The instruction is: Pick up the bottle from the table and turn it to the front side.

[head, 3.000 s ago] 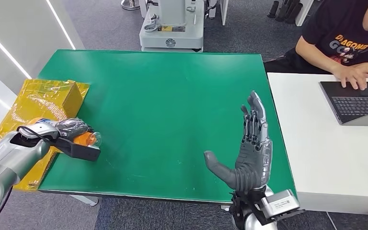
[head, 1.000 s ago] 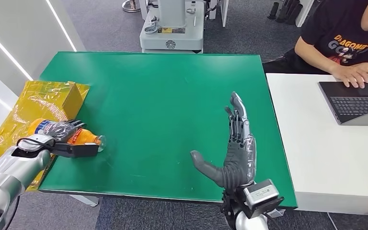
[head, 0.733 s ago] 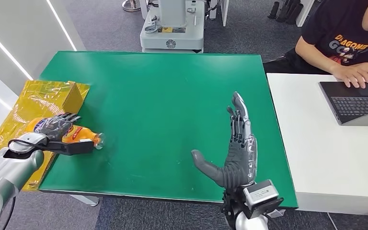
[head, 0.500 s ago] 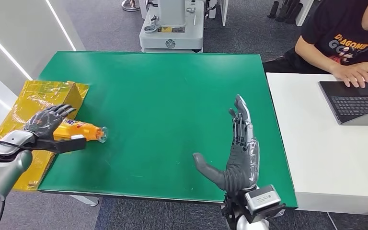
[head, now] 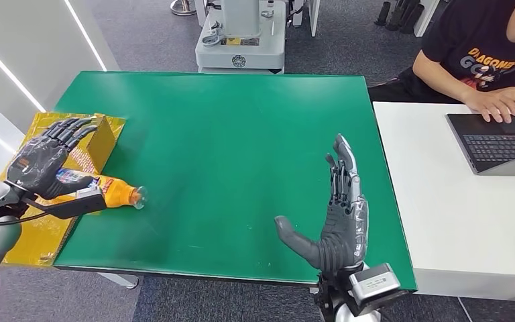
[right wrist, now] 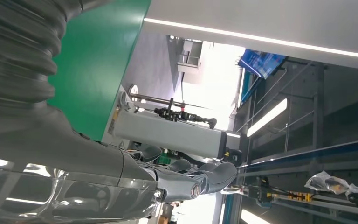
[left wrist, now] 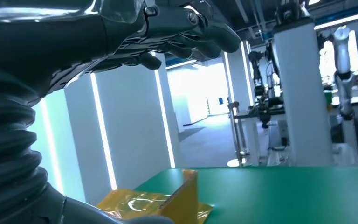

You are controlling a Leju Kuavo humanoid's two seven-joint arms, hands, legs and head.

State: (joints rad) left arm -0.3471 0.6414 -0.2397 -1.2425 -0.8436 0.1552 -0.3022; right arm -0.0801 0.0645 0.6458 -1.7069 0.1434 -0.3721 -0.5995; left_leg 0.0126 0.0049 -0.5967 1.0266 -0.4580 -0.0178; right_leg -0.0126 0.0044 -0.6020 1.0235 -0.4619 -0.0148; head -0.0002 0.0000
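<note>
You see the orange bottle [head: 100, 191] lying on its side at the left edge of the green tabletop [head: 241, 134], cap pointing right. It isn't picked up or turned yet. Your left hand [head: 43, 157] hovers above it, fingers spread, holding nothing. Your right hand [head: 338, 221] stands empty, fingers straight.

Head view high, downward; wrist views close, sharing green table [head: 241, 147].

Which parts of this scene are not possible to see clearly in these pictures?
- Bottle, head view: its rear half is hidden behind the left hand, so contact cannot be told.
- Bottle label: too small to read.
- Right hand, right wrist view: its thumb is partly cut off by the frame edge.
</note>
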